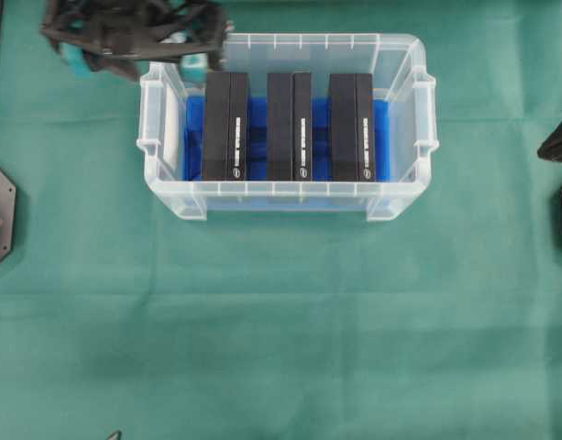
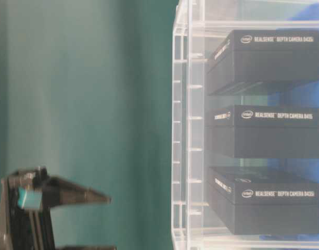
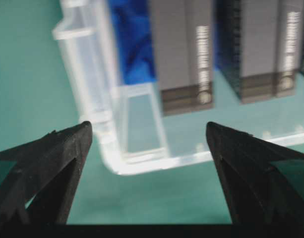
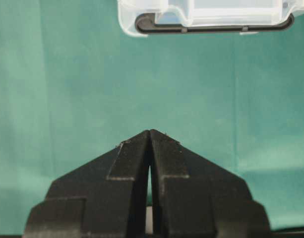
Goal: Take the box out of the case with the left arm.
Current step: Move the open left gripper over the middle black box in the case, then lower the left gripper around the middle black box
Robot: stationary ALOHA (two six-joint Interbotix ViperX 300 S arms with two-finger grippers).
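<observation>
Left gripper (image 3: 149,131) spread above case (image 3: 142,161) corner.

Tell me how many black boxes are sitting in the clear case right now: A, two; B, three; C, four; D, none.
B: the overhead view shows three black boxes, left, middle and right, standing side by side on the blue cloth inside the case.
</observation>
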